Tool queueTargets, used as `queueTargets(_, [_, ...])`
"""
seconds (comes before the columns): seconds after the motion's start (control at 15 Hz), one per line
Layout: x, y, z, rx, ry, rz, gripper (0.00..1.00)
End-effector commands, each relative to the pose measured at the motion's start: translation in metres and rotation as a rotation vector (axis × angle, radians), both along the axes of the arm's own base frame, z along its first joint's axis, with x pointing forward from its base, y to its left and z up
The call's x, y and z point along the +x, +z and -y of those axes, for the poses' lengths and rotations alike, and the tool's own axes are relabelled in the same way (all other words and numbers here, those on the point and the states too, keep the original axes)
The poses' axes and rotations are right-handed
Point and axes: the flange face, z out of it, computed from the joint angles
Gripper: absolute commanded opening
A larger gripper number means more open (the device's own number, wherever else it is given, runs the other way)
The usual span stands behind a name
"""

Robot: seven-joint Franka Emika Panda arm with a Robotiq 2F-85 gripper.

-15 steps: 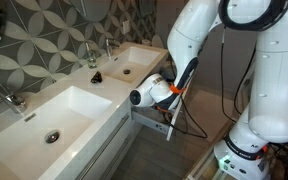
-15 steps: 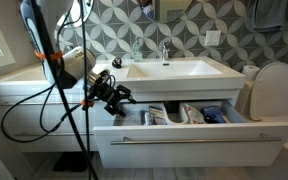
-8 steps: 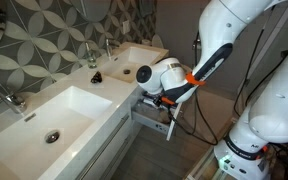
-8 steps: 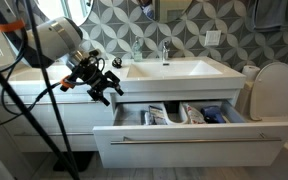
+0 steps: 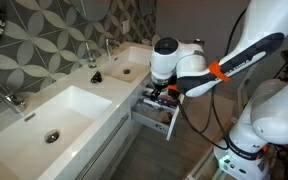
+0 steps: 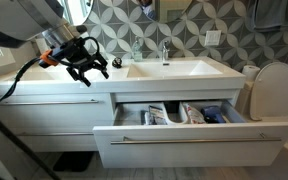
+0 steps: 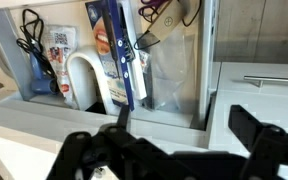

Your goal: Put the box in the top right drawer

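The top right drawer (image 6: 184, 148) stands pulled open below the far basin, full of toiletries; it also shows in an exterior view (image 5: 150, 121) and in the wrist view (image 7: 104, 105). A small dark thing that may be the box (image 5: 96, 77) lies on the counter between the two basins; its print is too small to tell. My gripper (image 6: 84, 71) is open and empty, at counter height beside the open drawer (image 5: 162, 95). In the wrist view its black fingers (image 7: 184, 140) are spread wide over the drawer's edge with nothing between them.
Two white basins (image 5: 59, 110) (image 6: 174, 68) with taps sit in the vanity top. A toilet (image 6: 276, 90) stands beside the vanity. The drawer holds cartons and a cable. The robot base (image 5: 246, 150) stands on a raised stand by the drawer.
The arm has swung up from in front of the drawer to counter height. The gripper has stayed open and empty.
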Motion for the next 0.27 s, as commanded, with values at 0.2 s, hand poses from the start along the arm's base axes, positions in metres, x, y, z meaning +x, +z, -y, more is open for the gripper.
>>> queueTargets(0.2, [0.0006, 0.0063, -0.0010, 0.013, 0.018, 0.006, 1.00])
